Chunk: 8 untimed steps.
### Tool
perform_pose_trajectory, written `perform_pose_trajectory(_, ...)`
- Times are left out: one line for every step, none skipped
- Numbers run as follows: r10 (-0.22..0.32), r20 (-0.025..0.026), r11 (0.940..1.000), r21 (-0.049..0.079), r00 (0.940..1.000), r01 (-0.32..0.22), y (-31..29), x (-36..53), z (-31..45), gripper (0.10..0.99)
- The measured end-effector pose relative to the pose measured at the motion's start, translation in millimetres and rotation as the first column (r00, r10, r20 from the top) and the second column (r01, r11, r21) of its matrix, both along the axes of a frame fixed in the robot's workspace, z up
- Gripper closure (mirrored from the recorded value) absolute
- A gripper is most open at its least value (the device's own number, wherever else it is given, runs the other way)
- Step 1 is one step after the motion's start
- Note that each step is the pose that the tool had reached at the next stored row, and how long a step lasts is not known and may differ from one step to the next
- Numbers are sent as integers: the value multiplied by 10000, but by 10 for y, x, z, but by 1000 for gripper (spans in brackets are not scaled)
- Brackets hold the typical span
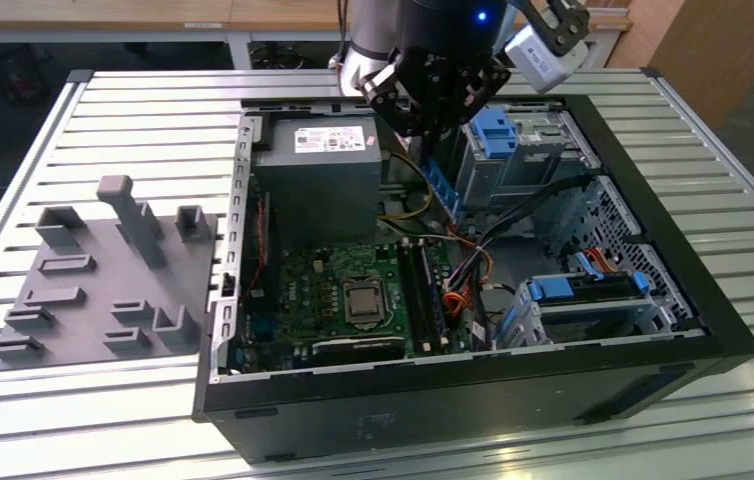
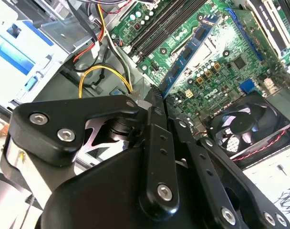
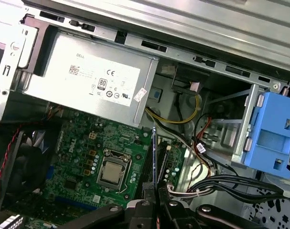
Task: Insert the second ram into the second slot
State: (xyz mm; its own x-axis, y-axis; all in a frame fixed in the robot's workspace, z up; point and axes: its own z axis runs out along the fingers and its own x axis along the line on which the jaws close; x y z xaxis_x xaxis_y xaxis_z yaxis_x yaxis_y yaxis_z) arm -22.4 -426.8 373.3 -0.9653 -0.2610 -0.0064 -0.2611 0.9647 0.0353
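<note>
The pincer (image 1: pixel 433 125) was closed on the upper edge of the second ram (image 2: pixel 190 47), which hung edge-down over the open computer case (image 1: pixel 484 415), above the motherboard (image 3: pixel 83 143) and not yet seated. That grip apparently left its contact edge free, and the stick ran parallel with the memory slots (image 2: pixel 166 26).
</note>
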Motion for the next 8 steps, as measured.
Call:
perform_pose_trajectory(-121,0,9999,0,9999,121,0,0,0,949)
perform_pose_trajectory(-245,0,9997,0,9997,245,0,0,0,949)
perform_pose_trajectory(-382,0,9993,-1,9993,382,0,0,-1,949)
perform_pose_trajectory(-520,0,9986,-2,9986,520,0,0,-1,949)
perform_pose_trajectory(-659,0,9978,-3,9978,659,0,0,-1,949)
perform_pose_trajectory(-800,-1,9968,-3,9968,800,0,0,-2,949)
perform_pose_trajectory(-939,0,9956,-2,9956,939,0,0,-3,949)
perform_pose_trajectory(-1089,0,9941,-2,9941,1089,0,0,-4,949)
